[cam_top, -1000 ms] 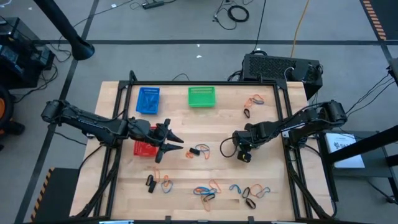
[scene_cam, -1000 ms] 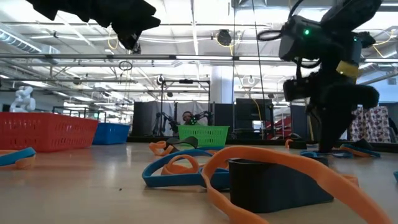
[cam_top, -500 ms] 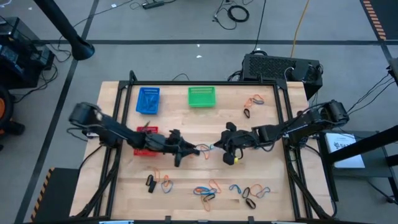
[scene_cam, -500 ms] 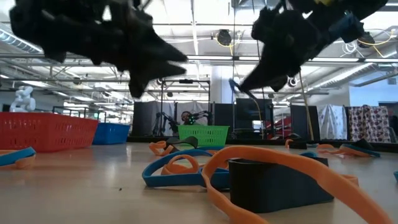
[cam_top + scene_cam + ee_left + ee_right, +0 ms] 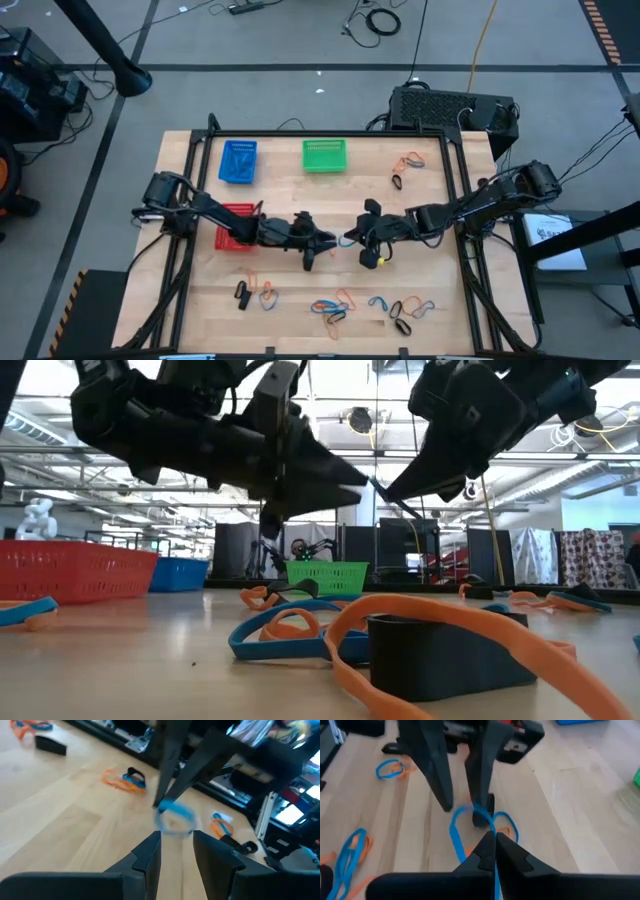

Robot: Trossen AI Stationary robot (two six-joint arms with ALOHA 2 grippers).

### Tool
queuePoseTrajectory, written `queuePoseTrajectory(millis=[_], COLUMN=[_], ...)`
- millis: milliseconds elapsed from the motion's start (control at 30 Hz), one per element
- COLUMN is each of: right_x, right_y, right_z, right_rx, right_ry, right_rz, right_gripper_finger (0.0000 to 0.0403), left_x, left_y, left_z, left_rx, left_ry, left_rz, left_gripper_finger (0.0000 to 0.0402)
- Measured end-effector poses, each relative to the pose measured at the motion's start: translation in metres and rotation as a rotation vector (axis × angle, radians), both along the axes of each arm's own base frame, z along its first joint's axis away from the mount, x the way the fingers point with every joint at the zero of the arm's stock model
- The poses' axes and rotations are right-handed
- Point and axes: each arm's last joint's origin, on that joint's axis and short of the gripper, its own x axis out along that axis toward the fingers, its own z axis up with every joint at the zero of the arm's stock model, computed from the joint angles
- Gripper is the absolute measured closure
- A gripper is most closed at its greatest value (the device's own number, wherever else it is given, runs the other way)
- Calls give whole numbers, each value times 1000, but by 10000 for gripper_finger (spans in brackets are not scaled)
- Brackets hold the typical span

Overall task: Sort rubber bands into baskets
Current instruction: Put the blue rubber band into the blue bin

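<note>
Right jaws (image 5: 492, 837): closed on a blue rubber band (image 5: 457, 827), held above mid-bench
Left jaws (image 5: 175, 842): parted, nothing gripped, tips set at the same blue band, facing the right jaws
Loose bands (image 5: 335, 307): scattered along the bench's near edge
Baskets: blue (image 5: 238, 161) and green (image 5: 324, 155) at the far edge, red (image 5: 233, 228) under the left arm

Wooden table (image 5: 300, 290) bears three baskets (image 5: 324, 155) and scattered rubber bands (image 5: 331, 306).
</note>
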Motion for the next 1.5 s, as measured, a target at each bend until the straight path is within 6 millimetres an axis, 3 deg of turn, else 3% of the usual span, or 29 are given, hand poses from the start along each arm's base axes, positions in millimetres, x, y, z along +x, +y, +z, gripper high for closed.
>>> queuePoseTrajectory(millis=[1100,1500], right_x=[2,3], right_y=[-3,-3], right_z=[2,3], right_rx=[-26,-41], right_ry=[-24,-37], right_rz=[-21,-6], right_gripper_finger=[402,403], left_x=[8,8], left_y=[17,19], left_z=[4,4], left_rx=[-8,19], left_ry=[3,5], left_rz=[48,28], left_gripper_finger=[282,393])
